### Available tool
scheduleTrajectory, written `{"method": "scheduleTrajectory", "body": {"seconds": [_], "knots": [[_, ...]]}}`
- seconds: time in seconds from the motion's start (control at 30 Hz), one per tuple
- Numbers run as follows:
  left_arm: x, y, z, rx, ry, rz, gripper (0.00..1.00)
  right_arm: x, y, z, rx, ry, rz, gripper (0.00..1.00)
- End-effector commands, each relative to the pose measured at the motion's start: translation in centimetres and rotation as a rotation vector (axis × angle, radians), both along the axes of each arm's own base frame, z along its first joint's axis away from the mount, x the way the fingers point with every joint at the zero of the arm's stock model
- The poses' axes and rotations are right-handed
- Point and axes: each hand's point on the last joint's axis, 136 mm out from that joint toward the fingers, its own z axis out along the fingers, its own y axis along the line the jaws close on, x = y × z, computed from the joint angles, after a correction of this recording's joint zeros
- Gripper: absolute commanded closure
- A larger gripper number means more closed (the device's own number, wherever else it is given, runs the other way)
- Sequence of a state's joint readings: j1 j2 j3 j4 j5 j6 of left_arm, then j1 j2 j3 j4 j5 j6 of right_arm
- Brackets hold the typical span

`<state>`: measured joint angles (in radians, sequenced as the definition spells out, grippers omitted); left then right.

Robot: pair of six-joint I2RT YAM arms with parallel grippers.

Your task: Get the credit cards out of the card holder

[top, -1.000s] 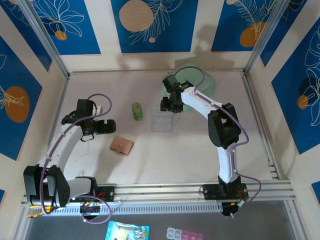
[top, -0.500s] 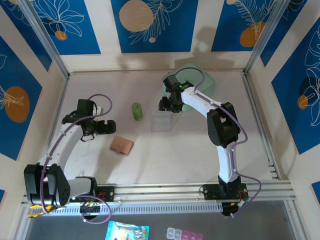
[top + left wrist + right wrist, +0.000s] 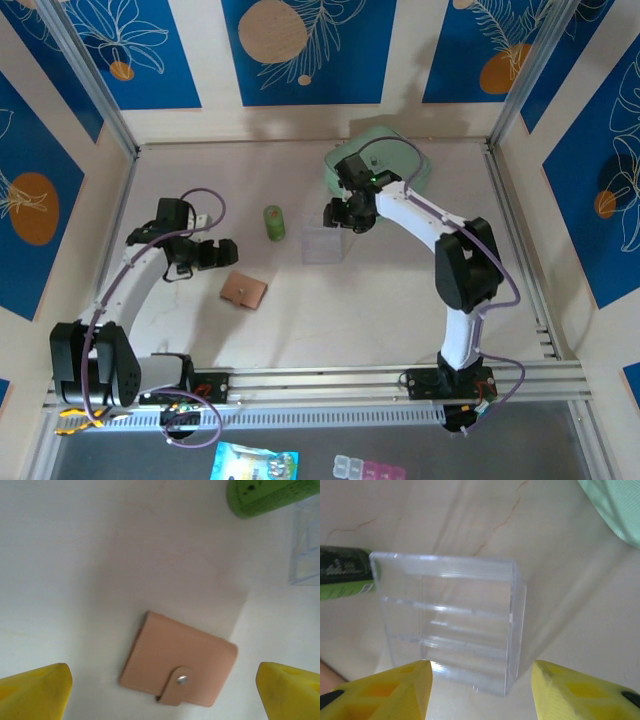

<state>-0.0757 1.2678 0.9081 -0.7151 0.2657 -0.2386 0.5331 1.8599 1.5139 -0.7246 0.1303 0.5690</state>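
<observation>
The card holder [image 3: 244, 290] lies flat on the table, a tan leather wallet closed by a strap with a metal snap [image 3: 182, 680]. The credit cards are hidden, as the holder is shut. My left gripper [image 3: 218, 252] hovers just up and left of the card holder, open wide, and in the left wrist view the card holder [image 3: 180, 662] lies between and beyond the yellow fingertips [image 3: 37, 692], untouched. My right gripper [image 3: 345, 218] is open above the far edge of a clear plastic box [image 3: 450, 620], holding nothing.
The clear box [image 3: 322, 243] stands mid-table. A green cylinder [image 3: 273, 222] stands to its left, between the two grippers. A pale green fabric case sits at the back behind the right arm. Walls enclose the table on three sides.
The right arm's elbow has swung out to the right and its gripper has shifted slightly over the box. The left gripper has edged a little toward the card holder.
</observation>
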Motion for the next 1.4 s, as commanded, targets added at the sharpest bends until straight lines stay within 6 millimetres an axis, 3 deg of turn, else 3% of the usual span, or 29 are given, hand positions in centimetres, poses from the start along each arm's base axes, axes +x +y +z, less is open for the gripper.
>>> {"method": "scheduleTrajectory", "body": {"seconds": [0.0, 0.17, 0.37, 0.53, 0.9, 1.13, 1.37], "knots": [[1.1, -2.7, 0.9, -0.133, -0.008, 0.005, 0.06, -2.0, 0.4, 1.3, 0.026, -0.011, 0.012, 0.44], [1.7, -5.0, -0.8, -0.167, 0.042, -0.029, 0.07, -4.3, -0.1, 1.8, 0.012, -0.028, 0.022, 0.44], [2.4, -8.2, -1.8, -0.158, 0.058, -0.115, 0.08, -6.2, -1.1, 0.9, 0.008, -0.010, 0.009, 0.44], [2.4, -9.4, -3.7, -0.131, 0.110, -0.154, 0.09, -7.4, -2.0, 0.7, 0.002, -0.009, 0.002, 0.44], [0.3, -8.1, -7.3, -0.059, 0.200, -0.153, 0.09, -8.7, -3.6, 0.9, -0.025, -0.027, -0.003, 0.44], [-2.2, -6.5, -7.6, -0.013, 0.221, -0.118, 0.05, -9.2, -4.0, 1.1, -0.024, -0.040, -0.004, 0.43], [-5.8, -6.3, -7.4, -0.002, 0.227, -0.098, 0.04, -9.6, -4.9, 0.8, -0.053, -0.040, 0.001, 0.43]]}}
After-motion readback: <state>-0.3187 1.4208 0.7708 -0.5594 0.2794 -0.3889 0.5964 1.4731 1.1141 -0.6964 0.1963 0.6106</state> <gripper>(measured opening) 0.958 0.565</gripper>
